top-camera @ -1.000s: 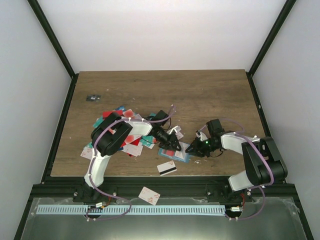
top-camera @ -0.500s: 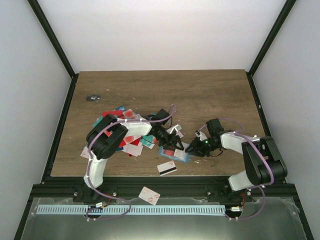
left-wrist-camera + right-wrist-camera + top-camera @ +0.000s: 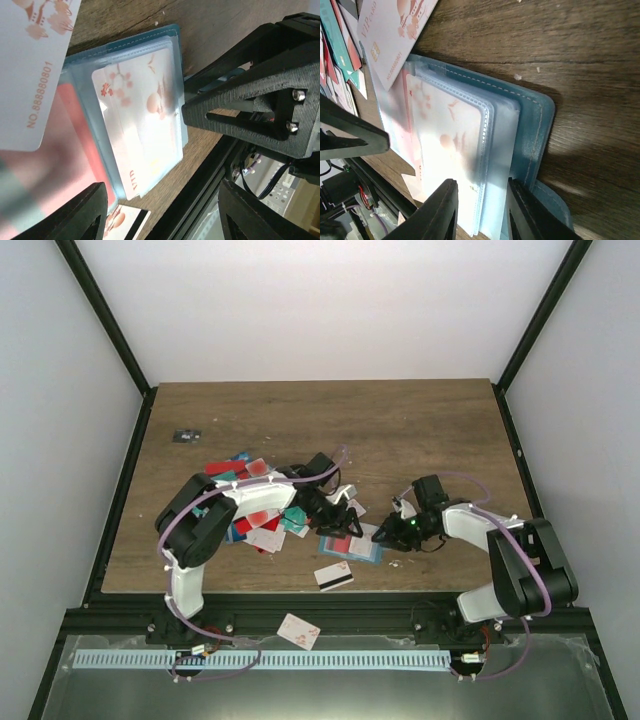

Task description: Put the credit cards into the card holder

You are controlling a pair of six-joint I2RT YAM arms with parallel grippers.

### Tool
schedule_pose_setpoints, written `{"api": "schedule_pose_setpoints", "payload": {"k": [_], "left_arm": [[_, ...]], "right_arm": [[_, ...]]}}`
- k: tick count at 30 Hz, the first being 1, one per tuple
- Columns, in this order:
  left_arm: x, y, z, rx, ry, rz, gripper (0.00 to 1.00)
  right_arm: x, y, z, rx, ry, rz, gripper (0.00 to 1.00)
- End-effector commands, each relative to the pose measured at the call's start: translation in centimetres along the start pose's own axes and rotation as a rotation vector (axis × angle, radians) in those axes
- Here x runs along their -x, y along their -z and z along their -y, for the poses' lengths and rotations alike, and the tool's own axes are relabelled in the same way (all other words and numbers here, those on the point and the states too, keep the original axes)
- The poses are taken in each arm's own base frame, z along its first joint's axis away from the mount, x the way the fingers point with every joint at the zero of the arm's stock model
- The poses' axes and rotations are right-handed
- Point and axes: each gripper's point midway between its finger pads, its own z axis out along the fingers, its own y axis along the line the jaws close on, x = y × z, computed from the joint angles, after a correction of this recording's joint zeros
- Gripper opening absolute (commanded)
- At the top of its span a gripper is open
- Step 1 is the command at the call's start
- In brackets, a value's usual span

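While both arms are reaching over front of worktop [image 3: 400, 430], credit cards [image 3: 255, 525] are lying in loose heap on left. Card holder [image 3: 352, 546] is lying open just right of heap, long axis pointing from one pincer to other. Left pincer [image 3: 338, 522] is hanging spread, empty, at left end, nearer heap. Right pincer [image 3: 383, 536] is sitting at right edge, jaws narrowly apart; pinching or not, cannot tell.

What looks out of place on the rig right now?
One card lies off the table, down on the near frame. A small dark item sits alone near the table's far-left corner.
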Motion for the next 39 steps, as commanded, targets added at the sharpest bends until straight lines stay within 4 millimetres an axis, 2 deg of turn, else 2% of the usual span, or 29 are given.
{"api": "schedule_pose_setpoints", "payload": {"k": [1, 5, 8, 10, 16, 20, 24, 39], "left_arm": [[0.0, 1.8, 0.8, 0.054, -0.045, 0.028, 0.63], [0.1, 2.7, 0.8, 0.106, -0.073, 0.050, 0.64], [0.1, 3.0, 0.4, 0.135, -0.086, 0.057, 0.61], [0.0, 2.8, 0.2, 0.129, -0.088, 0.055, 0.53], [0.6, 1.8, 0.4, 0.091, -0.097, 0.061, 0.17], [1.4, 0.9, 0.2, 0.084, -0.101, 0.051, 0.06], [1.6, 0.0, -0.6, 0.095, -0.099, 0.024, 0.04], [0.9, -2.5, -3.6, 0.120, -0.076, -0.052, 0.04]], "right_arm": [[1.2, 0.9, -0.9, -0.011, 0.033, 0.041, 0.30], [1.8, 1.4, -1.4, -0.018, 0.039, 0.056, 0.32], [2.1, 1.9, -2.1, -0.006, 0.043, 0.069, 0.35], [2.1, 2.2, -2.6, 0.008, 0.042, 0.077, 0.36], [1.7, 2.3, -3.7, 0.084, 0.016, 0.076, 0.38], [1.3, 1.9, -3.5, 0.101, -0.010, 0.067, 0.38], [1.0, 1.4, -3.2, 0.114, -0.034, 0.052, 0.38], [1.2, 0.1, -1.9, 0.089, -0.070, 0.029, 0.38]]}}
